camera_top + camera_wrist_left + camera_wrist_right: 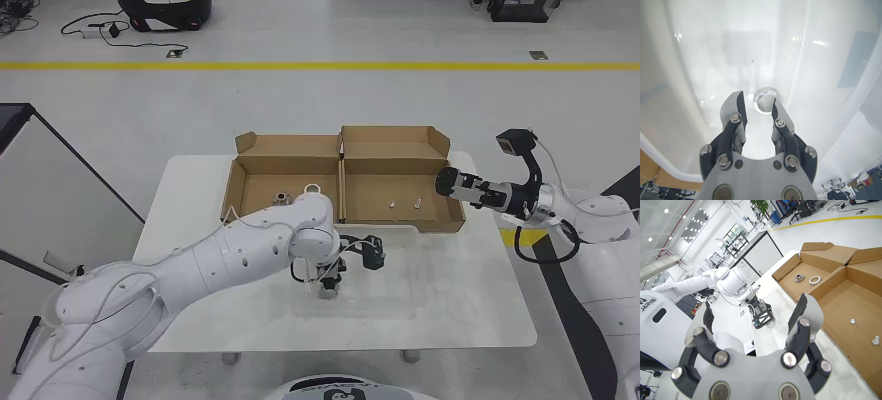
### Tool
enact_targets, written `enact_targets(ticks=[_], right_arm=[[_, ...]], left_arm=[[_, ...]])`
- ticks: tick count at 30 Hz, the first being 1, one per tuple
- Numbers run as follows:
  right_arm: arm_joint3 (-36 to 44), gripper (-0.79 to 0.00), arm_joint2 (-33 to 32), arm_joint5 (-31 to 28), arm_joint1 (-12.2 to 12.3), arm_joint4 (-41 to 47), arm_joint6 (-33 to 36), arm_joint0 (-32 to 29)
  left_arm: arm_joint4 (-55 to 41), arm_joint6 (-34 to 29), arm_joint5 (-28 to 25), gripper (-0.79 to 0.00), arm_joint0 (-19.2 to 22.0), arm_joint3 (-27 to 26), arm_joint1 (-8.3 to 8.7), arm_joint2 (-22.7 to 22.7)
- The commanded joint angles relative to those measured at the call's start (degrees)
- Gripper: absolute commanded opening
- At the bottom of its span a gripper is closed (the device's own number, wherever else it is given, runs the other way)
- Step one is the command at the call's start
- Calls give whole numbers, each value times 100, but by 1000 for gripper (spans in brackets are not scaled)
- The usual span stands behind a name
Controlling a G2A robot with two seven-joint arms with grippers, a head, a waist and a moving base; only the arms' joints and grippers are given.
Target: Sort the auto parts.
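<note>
White table (480, 300) carries two open cardboard boxes side by side, with a clear tray (395, 292) in front, apparently the source bin. The left box (232, 192) has a flange (283, 197) and a flat ring (313, 188), and the right box (440, 205) two small bolts (393, 204), so parts seem split by kind. The left gripper (758, 102) sits low in the tray, jaws partly open with a metal collar (766, 91) at their tips, probably lined up to pinch its wall. The right gripper (441, 183) hangs over the right box's outer end, jaws wide and empty, likely kept out of the way.
</note>
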State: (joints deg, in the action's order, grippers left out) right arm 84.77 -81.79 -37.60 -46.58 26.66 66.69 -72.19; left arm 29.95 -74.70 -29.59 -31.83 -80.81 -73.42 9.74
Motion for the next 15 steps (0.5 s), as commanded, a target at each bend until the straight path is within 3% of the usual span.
enact_targets(ticks=[1, 15], right_arm=[[0, 0, 0, 0, 0, 0, 0, 0], [0, 0, 0, 0, 0, 0, 0, 0]], left_arm=[[31, 1, -1, -419, -20, 34, -6, 0], [233, -28, 28, -465, -137, 127, 6, 0]])
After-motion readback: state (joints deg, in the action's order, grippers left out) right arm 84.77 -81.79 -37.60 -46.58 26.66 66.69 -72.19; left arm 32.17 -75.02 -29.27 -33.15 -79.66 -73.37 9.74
